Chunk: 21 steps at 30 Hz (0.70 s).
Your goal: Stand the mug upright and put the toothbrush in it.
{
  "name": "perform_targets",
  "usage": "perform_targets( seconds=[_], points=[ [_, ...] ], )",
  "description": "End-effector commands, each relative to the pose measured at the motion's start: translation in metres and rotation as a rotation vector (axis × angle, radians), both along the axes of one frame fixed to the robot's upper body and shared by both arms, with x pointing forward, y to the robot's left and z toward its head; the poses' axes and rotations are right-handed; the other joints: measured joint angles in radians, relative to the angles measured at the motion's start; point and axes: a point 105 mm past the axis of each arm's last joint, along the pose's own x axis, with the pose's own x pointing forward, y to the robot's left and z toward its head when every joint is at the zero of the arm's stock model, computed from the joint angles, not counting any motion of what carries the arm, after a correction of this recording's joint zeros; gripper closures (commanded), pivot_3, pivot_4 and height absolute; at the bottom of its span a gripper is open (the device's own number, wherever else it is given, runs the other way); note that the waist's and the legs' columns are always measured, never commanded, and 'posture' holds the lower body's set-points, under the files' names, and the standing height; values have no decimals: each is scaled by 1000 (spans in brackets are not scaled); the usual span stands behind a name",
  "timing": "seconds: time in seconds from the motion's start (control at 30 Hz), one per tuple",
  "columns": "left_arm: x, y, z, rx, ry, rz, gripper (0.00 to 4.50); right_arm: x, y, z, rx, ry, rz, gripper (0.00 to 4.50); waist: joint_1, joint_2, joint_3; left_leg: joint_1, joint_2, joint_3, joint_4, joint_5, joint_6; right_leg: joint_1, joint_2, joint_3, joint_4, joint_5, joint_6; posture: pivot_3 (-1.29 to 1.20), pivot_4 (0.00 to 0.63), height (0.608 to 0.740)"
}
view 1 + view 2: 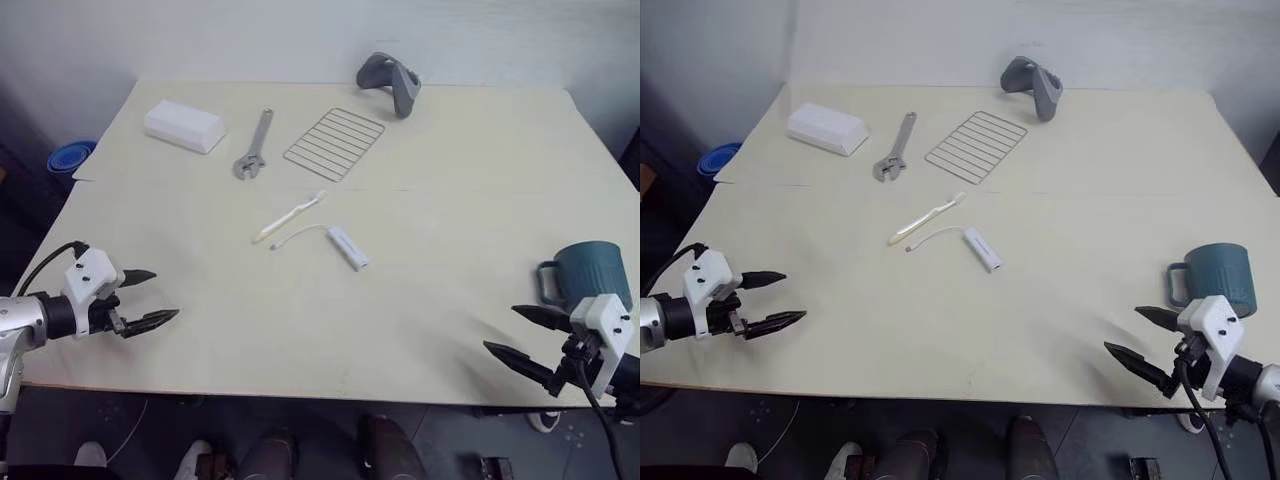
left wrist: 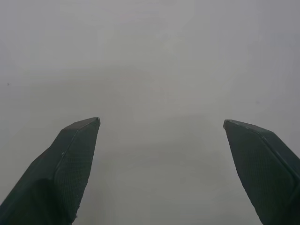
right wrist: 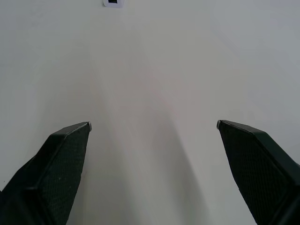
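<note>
The dark teal mug [image 1: 592, 272] lies on its side near the table's right front corner, its side wall on top and its handle toward the table's middle. The pale toothbrush [image 1: 290, 217] lies flat near the middle of the table, slanted, with its bristle head toward the far right. My right gripper [image 1: 500, 328] hovers open at the front edge, just left of the mug and apart from it. My left gripper [image 1: 166, 294] hangs open over the front left of the table, far from both. In the wrist views, both my left gripper [image 2: 161, 123] and my right gripper [image 3: 153, 124] stand wide with nothing between the fingers.
A short white stick with a thin cable [image 1: 347, 247] lies right beside the toothbrush. Farther back are a grey wrench [image 1: 253, 145], a wire rack [image 1: 334, 143], a white block [image 1: 184, 125] and a grey curved gadget [image 1: 392, 82]. A blue object [image 1: 70, 157] sits off the table's left side.
</note>
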Motion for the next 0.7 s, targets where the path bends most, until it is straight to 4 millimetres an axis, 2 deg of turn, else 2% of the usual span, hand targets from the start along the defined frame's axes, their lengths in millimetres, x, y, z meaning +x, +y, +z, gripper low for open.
perform_targets(
  seconds=[0.03,0.4,0.7],
  points=[
    [-2,1,3,29,-4,-14,21,-2,-1,3,-7,-24,5,0,-2,0,0,0,0,0,0,0,0,0,0,0,0,0,0,0,150,740],
    [2,-6,8,-12,-23,-14,21,3,3,1,-13,-29,1,0,-2,0,0,0,0,0,0,0,0,0,0,0,0,0,0,0,150,740],
    [2,-16,13,-65,-11,-21,21,6,18,6,-2,-29,17,0,-3,0,0,0,0,0,0,0,0,0,0,0,1,0,0,0,150,740]
  ],
)
